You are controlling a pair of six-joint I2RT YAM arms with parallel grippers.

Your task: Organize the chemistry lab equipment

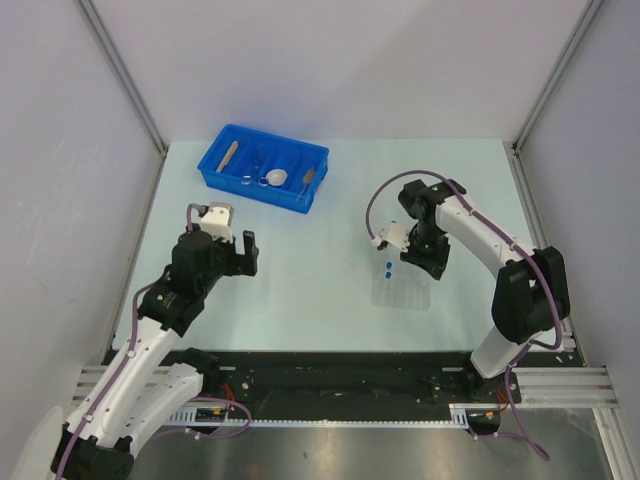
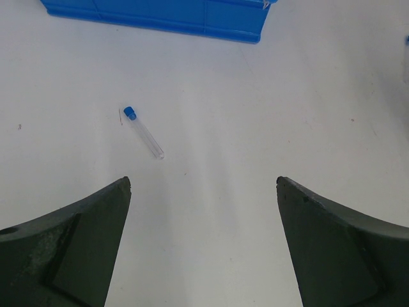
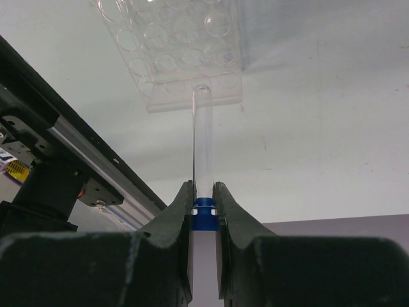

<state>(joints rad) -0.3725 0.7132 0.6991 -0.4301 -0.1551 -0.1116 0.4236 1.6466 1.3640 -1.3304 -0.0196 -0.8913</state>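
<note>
Two landmarks from above: clear tube rack (image 1: 402,293) right of centre, blue bin (image 1: 262,196) at the back, left of centre. Left wrist: left gripper (image 2: 203,182) gapes wide, a loose blue-capped tube (image 2: 144,133) lying ahead. Right wrist: right gripper (image 3: 204,192) pinches a second tube (image 3: 203,141) by its cap, tip toward the rack.

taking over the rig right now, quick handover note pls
Left pincer: open, empty; loose tube lies on the table ahead of it.
Right pincer: shut on held tube by its blue cap, round end toward clear rack.
Done, apparently: wooden stick, white dish, brown-handled tool in blue bin.
Left: rack the held tube, then the loose tube.
</note>
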